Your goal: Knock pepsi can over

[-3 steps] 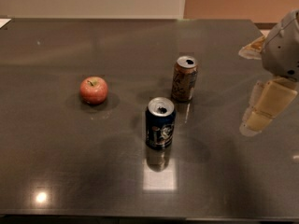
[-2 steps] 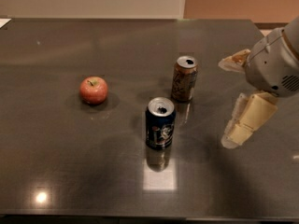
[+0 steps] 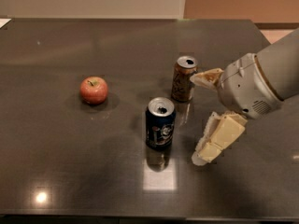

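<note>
The pepsi can [image 3: 160, 123], dark navy with a silver top and a small logo, stands upright near the middle of the dark table [image 3: 70, 162]. My gripper [image 3: 195, 119] is just to its right, a short gap away and not touching it. It is open: one cream finger [image 3: 205, 77] reaches toward the brown can, and the other finger [image 3: 218, 138] hangs lower, beside the pepsi can.
A brown copper-coloured can [image 3: 183, 79] stands upright just behind and right of the pepsi can, close to my upper finger. A red apple [image 3: 93, 90] lies to the left. The table's front edge runs along the bottom of the view.
My gripper has moved left from the table's right edge toward the two cans. Cans and apple have not moved.
</note>
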`<state>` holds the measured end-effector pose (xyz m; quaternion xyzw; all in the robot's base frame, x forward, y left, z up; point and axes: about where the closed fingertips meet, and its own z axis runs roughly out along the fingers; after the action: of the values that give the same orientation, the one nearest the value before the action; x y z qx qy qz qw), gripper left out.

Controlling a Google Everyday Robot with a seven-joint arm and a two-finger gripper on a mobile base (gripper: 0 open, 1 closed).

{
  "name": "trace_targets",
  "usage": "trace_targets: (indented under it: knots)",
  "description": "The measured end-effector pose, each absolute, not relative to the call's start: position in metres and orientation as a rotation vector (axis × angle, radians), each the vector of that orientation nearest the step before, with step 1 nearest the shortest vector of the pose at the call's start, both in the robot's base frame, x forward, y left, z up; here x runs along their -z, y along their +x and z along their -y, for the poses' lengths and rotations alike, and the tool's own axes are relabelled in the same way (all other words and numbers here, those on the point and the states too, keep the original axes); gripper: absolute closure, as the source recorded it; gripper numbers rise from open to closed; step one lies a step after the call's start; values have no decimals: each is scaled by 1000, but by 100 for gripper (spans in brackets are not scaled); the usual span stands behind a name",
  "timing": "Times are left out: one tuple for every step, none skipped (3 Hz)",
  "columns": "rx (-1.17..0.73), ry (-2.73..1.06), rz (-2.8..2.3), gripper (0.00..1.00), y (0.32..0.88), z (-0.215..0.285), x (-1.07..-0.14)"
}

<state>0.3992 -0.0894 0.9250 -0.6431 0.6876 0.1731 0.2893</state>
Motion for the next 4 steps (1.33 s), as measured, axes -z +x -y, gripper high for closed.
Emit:
trace_targets:
  knots:
    - [-511,-1664,-1815,0,402,72,-911]
    - [-537,-1605,-1807,0,405,61,-902]
    - [-561,-1544,-1796,0,409,52,-897]
    - [-595,-1490,-1779,0,411,42,-898]
